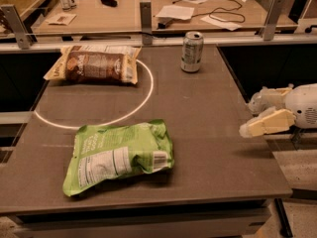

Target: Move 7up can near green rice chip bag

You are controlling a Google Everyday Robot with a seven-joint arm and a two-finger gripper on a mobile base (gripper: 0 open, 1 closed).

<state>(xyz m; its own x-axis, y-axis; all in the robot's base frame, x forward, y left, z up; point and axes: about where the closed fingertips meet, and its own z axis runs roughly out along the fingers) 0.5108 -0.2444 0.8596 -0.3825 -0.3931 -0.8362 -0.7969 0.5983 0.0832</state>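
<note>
Item one: the 7up can (191, 51). Small, silvery-green metal, with a pull-tab top. It stands upright and undented near the far edge of the table (208, 133), right of centre.

Item two: the green rice chip bag (119, 155). Large, bright lime-green and crinkled. It lies flat near the front edge, left of centre, with its white nutrition panel and barcode facing up and its long side running roughly left to right.

The can and the bag are well apart, with bare table top between them.

My gripper (248, 115) hangs off the table's right edge, clear of both items and holding nothing.
</note>
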